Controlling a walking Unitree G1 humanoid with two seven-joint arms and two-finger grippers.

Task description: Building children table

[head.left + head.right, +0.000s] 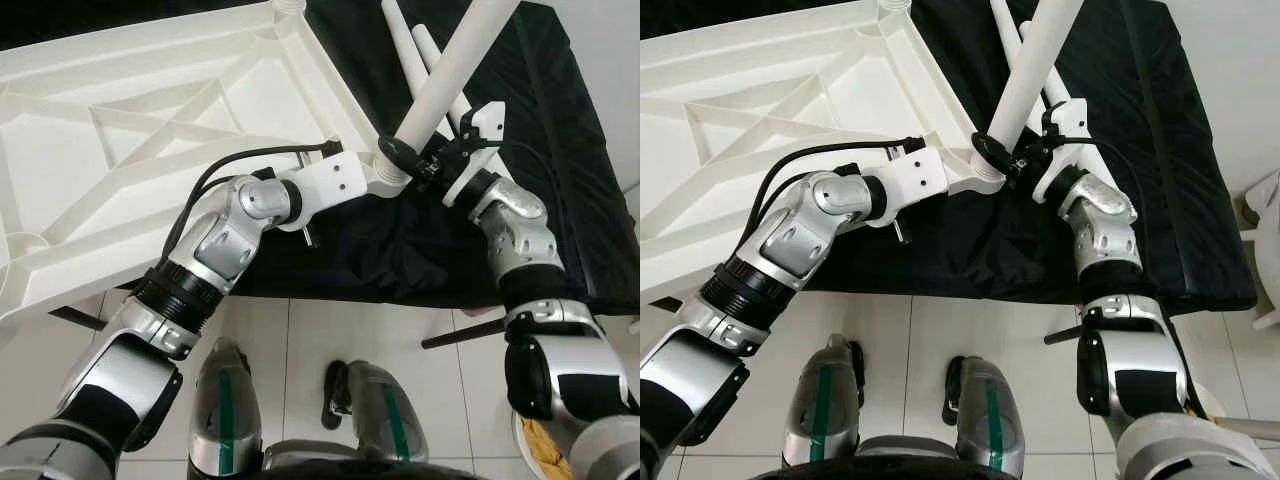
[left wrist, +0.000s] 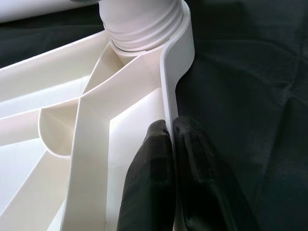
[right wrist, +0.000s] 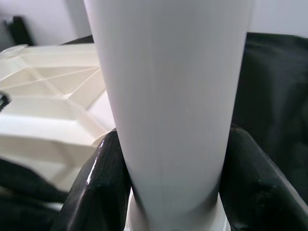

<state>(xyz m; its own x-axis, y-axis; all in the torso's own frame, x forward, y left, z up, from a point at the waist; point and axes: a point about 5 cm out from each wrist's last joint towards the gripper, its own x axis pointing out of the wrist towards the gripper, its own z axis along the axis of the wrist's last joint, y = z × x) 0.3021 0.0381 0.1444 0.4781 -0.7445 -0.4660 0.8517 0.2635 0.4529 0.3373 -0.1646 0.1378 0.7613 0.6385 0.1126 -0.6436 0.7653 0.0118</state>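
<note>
A white plastic table top (image 1: 150, 120) lies upside down, ribs upward, partly on a black cloth. My left gripper (image 2: 171, 126) is shut on the top's thin rim (image 2: 175, 62), just short of the threaded corner socket (image 2: 142, 24). A white round leg (image 1: 455, 65) stands tilted with its lower end at that corner socket (image 1: 392, 180). My right gripper (image 3: 168, 144) is shut on the leg (image 3: 168, 96) low down, close above the socket, one black finger on each side. Two more white legs (image 1: 412, 45) lie on the cloth behind.
The black cloth (image 1: 560, 150) covers a raised surface that ends at a front edge above the tiled floor (image 1: 300, 330). My own feet (image 1: 300, 420) stand below. A dark bar (image 1: 460, 338) sticks out under the cloth at the right.
</note>
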